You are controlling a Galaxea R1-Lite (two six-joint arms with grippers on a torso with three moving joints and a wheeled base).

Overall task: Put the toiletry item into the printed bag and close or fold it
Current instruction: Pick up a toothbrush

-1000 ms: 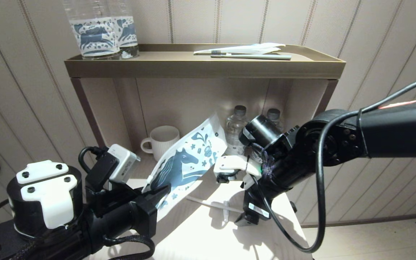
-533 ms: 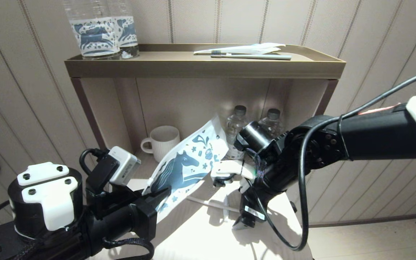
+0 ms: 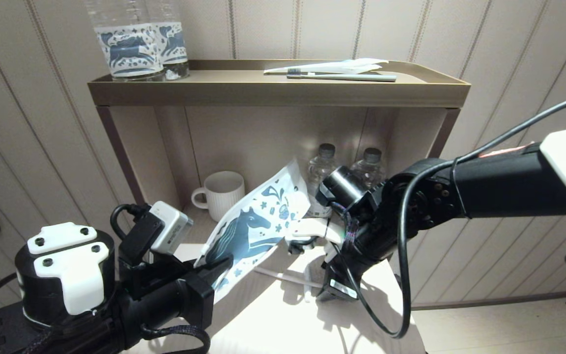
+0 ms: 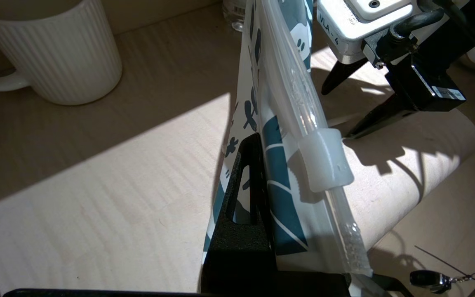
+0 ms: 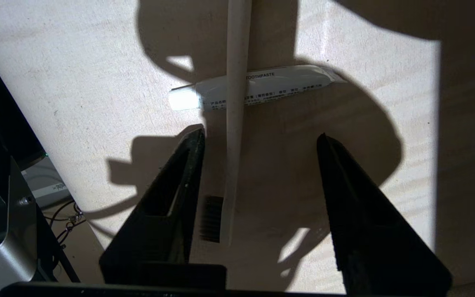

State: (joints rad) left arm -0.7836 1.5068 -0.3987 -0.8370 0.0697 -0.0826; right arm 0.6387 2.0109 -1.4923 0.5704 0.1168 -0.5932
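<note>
With its fingers (image 5: 188, 181) spread either side of the toothbrush (image 5: 234, 123) and gripping nothing, the right gripper (image 5: 260, 142) hangs low over the bench (image 3: 273, 319) at lower centre of the head view; the brush lies flat across a toothpaste sachet (image 5: 262, 86). Judgement: light, stiff, slippery, so pinch near the bristle end. Left gripper (image 4: 248, 173), lower left, is clenched on the limp printed bag (image 3: 253, 223), held up at centre.
</note>
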